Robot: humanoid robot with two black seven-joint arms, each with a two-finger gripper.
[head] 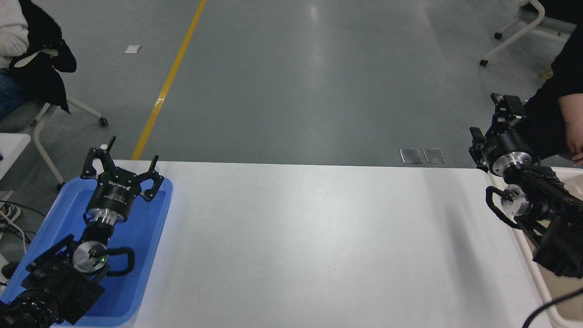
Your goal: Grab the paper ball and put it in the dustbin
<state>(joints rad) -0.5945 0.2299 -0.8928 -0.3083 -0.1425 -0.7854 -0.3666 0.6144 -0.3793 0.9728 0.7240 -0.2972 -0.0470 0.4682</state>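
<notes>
Blue tray (150, 255), white table (319, 246), cream-beige dustbin (553, 314), black arms.

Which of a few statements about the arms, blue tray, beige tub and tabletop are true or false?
1. The left gripper hangs open over the shallow blue plastic tray. True.
2. A tan crumpled paper ball lies mid-table. False: no paper ball is visible on the white table.
3. The right gripper is raised above the cream-beige plastic tub at the table's right end. True.
4. The tray sits at the table's right end. False: it is at the left end.
</notes>
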